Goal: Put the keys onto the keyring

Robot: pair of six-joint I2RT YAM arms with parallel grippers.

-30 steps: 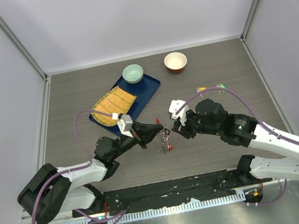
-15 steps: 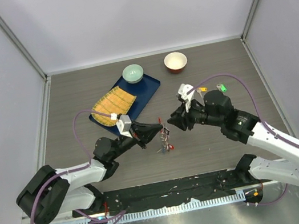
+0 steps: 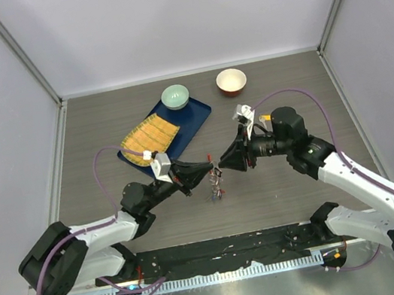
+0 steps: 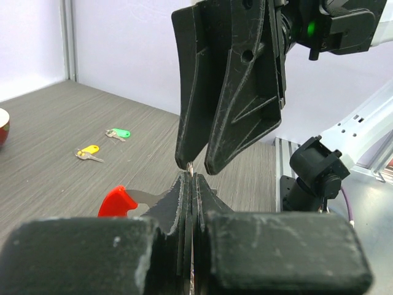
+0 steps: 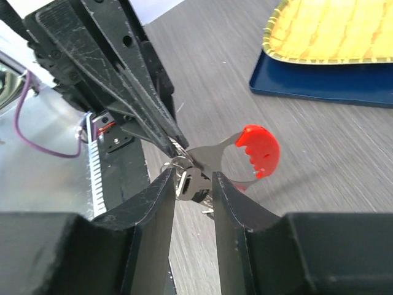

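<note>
On the counter (image 3: 100, 119), a blue tray (image 3: 195, 113) carries a yellow woven mat (image 3: 151, 136) and a pale green bowl (image 3: 175, 96). The keyring (image 5: 207, 152) is pinched above the counter in the fully closed left hand (image 4: 191, 183), its red loop (image 5: 261, 150) roughly level, pointed toward the counter's far side. The right hand (image 5: 192, 177) is narrowly parted just short of the ring bunch, with nothing between its fingers. The yellow key (image 4: 89, 150) and green key (image 4: 118, 133) lie well apart from the keyring.

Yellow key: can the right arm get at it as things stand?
Likely yes, though not at once. The yellow key lies uncovered on the table, apart from the green key. But the right gripper is at the keyring, clamped in the left gripper, and must back off first.
</note>
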